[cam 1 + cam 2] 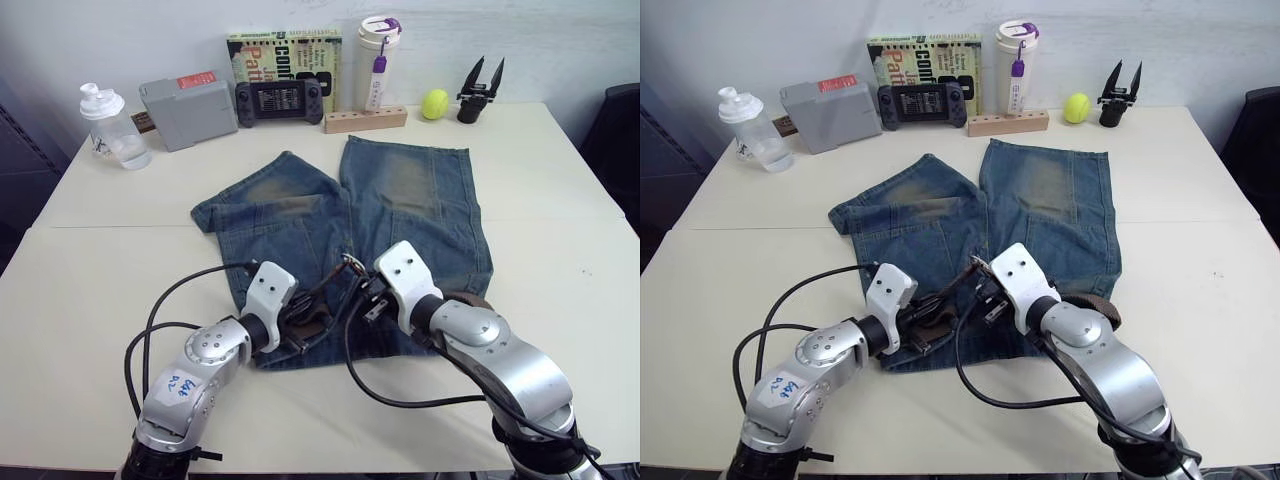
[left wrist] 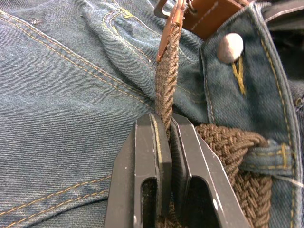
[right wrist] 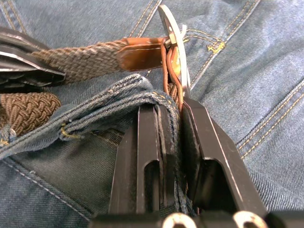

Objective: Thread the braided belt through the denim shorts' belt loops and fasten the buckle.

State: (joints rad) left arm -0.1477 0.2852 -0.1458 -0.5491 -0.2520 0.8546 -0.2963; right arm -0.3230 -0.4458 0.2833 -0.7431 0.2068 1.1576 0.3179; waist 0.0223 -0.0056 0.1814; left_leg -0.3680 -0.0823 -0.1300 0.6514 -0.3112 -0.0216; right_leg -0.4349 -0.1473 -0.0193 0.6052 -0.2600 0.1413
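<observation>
A pale table [image 1: 90, 290] stands against a white wall, and on it you see the denim shorts [image 1: 400, 200] lying flat with both legs toward the far edge, where a bottle [image 1: 112, 127], a grey box [image 1: 188, 108], a book [image 1: 285, 50], a handheld console [image 1: 279, 101], a tumbler [image 1: 378, 60] and a tennis ball [image 1: 434, 104] are lined up. At the near waistband, your left gripper [image 2: 164, 147] is clenched on the braided belt [image 2: 165, 88], which runs from its fingers up to the buckle [image 3: 172, 45] beside the metal button [image 2: 230, 47], while another stretch of belt passes under one of the belt loops [image 2: 268, 156]. Your right gripper [image 3: 173, 123] is closed on the folded waistband edge together with the belt's leather end, just below the buckle.
</observation>
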